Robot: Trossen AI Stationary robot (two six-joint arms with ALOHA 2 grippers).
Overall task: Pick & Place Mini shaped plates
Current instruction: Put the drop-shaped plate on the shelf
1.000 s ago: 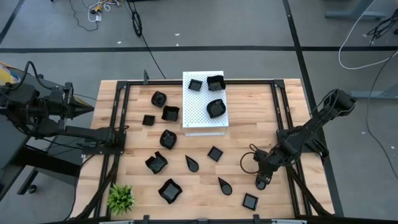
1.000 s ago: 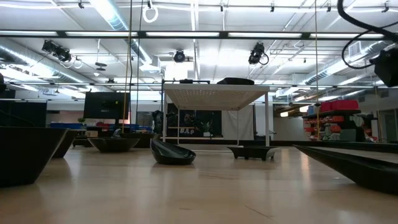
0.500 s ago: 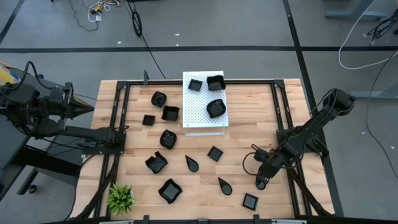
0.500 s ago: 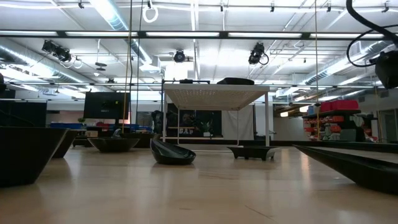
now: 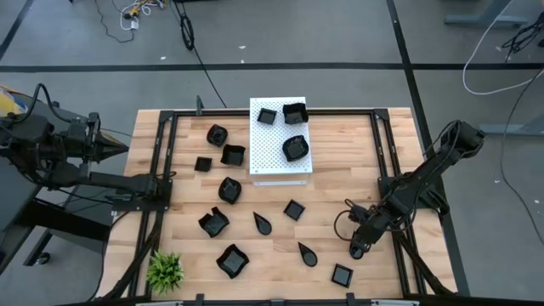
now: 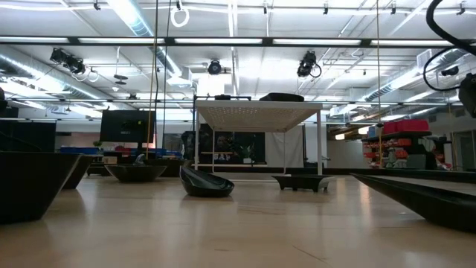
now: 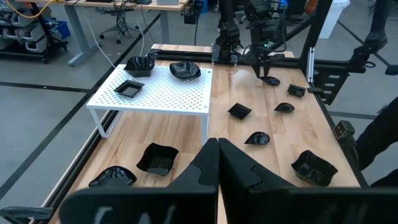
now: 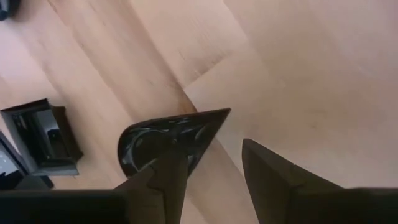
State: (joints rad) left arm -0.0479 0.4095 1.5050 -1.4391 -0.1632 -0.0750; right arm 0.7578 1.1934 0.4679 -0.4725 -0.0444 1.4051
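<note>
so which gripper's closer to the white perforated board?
Left. The left gripper is parked off the table's left edge, level with the white perforated board. The right gripper is diagonally farther, near the front-right plates.

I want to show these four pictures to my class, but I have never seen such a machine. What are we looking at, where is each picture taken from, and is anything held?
This is a robot with two dark arms at a wooden table, each ending in a two-finger claw. One picture looks straight down, one looks level across the tabletop, and two come from cameras on the wrists. Small black dishes lie on the table, among them a teardrop dish and a square dish. Three more sit on a white perforated board, and there is a green plant. The left claw waits shut off the table's left side. The right claw is open near the teardrop dish, holding nothing.
</note>
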